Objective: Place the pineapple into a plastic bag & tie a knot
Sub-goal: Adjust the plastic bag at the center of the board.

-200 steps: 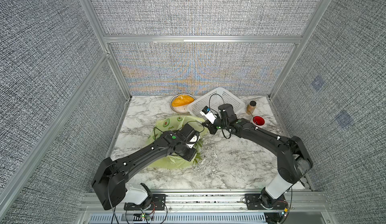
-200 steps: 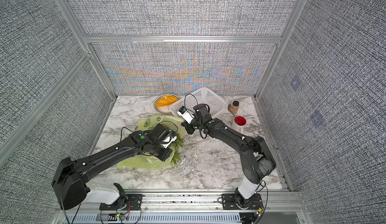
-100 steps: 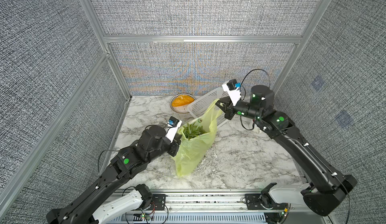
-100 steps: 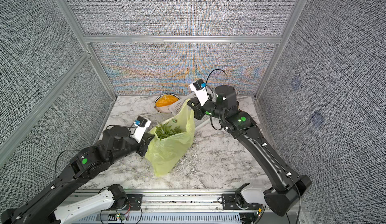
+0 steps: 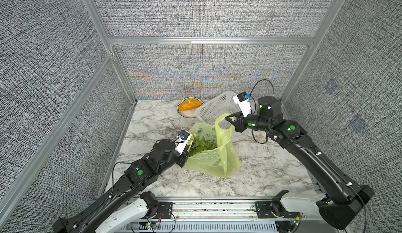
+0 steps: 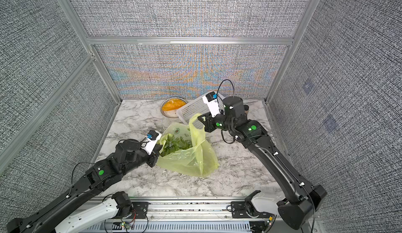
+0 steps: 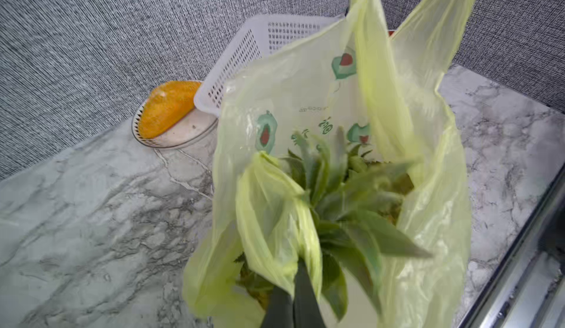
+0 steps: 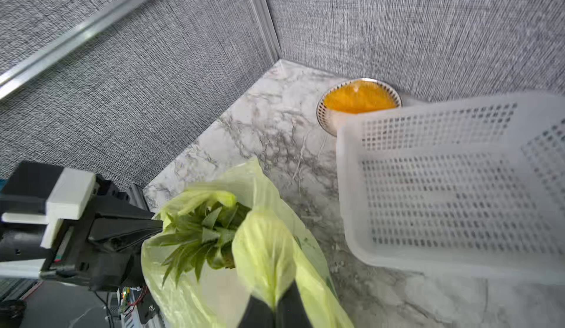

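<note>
Just changed: plastic bag (image 5: 217, 160) pulled upright, no longer lying flat.
Pineapple (image 5: 202, 145): inside bag, leaves poking up.
Left gripper (image 7: 295, 280): clamped on one handle (image 7: 275, 213).
Right gripper (image 5: 228, 119): clamped on other handle (image 5: 220, 124), higher.
Meaning: knot still to come.

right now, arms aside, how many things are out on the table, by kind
plastic bag: 1
pineapple, inside the bag: 1
white basket: 1
bowl with orange filling: 1
total: 4 in clear view
</note>
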